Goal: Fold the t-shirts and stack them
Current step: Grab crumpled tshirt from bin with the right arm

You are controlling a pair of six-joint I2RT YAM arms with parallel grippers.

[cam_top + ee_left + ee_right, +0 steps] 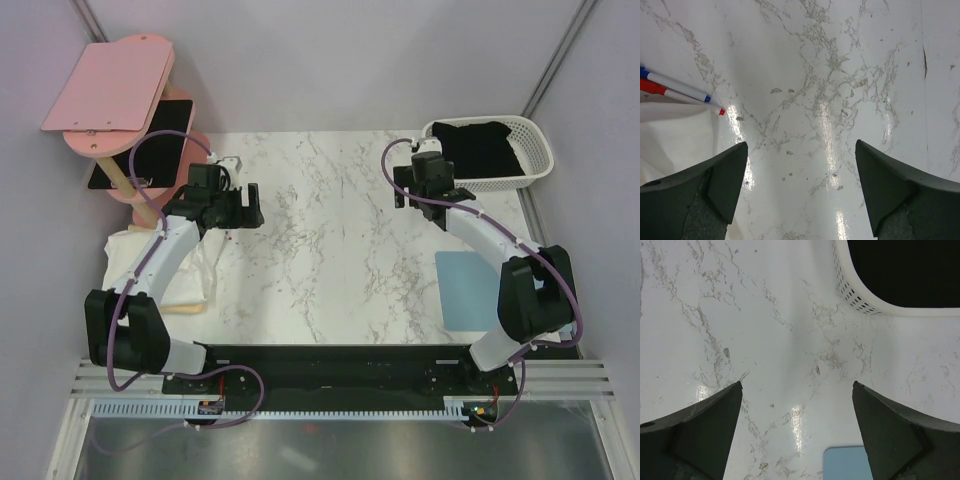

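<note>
The right gripper (797,384) would be risking a snag if it reached in: it could be catching the rim of the white basket (856,296) and dragging it, or pinching several bunched layers together. It and the left gripper (801,144) are hanging spread wide, empty. The black t-shirts (905,270) are lying in the basket, at one o'clock from the right gripper, apart from it.
</note>
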